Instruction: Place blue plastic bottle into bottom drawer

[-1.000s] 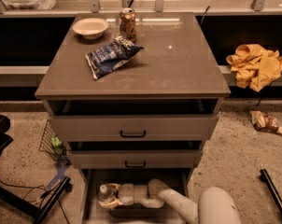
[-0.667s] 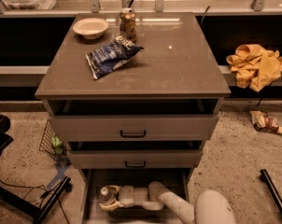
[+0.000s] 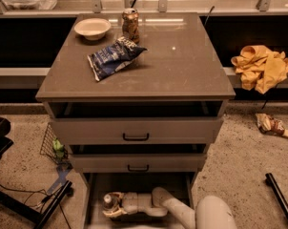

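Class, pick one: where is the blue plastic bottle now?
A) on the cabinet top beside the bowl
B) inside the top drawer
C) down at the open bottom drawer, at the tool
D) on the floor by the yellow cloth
C: the blue plastic bottle shows at the tool, within the open bottom drawer.

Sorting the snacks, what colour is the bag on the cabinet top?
The bag is blue and white, camera view; claw in the bottom drawer.

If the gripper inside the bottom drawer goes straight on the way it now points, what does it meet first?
The gripper, with the bottle at its tip, points left. It would probably first meet the left wall of the bottom drawer, though the depth is unclear.
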### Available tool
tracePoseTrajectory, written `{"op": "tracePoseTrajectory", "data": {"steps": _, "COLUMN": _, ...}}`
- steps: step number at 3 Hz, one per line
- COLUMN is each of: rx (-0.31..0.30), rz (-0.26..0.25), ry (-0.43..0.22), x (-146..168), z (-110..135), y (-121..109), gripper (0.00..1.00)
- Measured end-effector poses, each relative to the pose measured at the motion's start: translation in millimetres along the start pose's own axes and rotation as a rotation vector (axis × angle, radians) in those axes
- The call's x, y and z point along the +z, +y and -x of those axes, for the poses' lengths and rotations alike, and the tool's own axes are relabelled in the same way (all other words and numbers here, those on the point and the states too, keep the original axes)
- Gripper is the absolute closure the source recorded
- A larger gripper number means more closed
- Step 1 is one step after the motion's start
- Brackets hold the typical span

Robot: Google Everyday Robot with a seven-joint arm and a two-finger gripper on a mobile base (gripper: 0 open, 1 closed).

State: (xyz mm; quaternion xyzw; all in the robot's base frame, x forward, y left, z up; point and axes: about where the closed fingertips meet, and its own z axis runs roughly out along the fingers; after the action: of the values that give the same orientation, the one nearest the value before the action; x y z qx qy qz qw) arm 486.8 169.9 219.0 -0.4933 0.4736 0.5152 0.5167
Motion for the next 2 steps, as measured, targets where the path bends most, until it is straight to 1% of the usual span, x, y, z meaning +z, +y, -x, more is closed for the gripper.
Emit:
{"op": "tracePoseTrajectory", "data": {"steps": 1, "rx": 0.002, "rz": -0.001, "ry": 0.055, "x": 1.4, "z": -6.3, "y": 0.7, "gripper": 1.0}}
{"op": "tracePoseTrajectory", "data": {"steps": 2, "rx": 0.004, "rz": -0.003, "ry": 0.058, "x": 4.2, "z": -7.4, "y": 1.1, "gripper": 0.83}}
